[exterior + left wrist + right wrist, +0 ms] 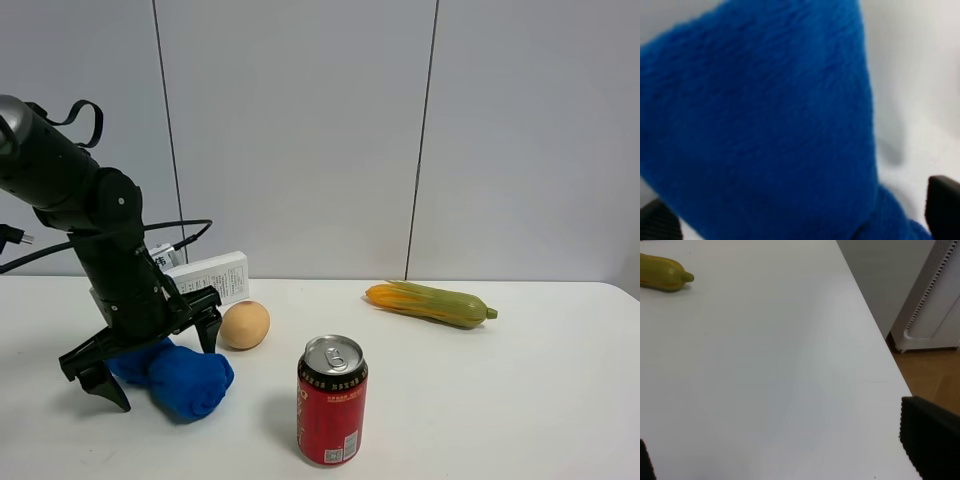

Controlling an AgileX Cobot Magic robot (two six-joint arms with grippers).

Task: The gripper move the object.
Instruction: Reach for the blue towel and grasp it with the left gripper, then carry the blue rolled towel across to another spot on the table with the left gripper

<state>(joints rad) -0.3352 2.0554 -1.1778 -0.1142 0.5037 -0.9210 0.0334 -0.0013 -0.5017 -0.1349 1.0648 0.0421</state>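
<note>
Left gripper (155, 352) lowered over one blue plush object (190, 385) on the white table (520, 400), near its left front. The jaws are spread wide, one finger on each side of the plush, not clamped. One tan egg (245, 325) lies just beside the inner finger. One red can (332, 400) stands upright near the plush, towards the middle. One white box (210, 275) sits behind the arm. One yellow-green vegetable (430, 303) lies well apart. Right gripper (790, 460) is spread wide over bare table, holding nothing.
</note>
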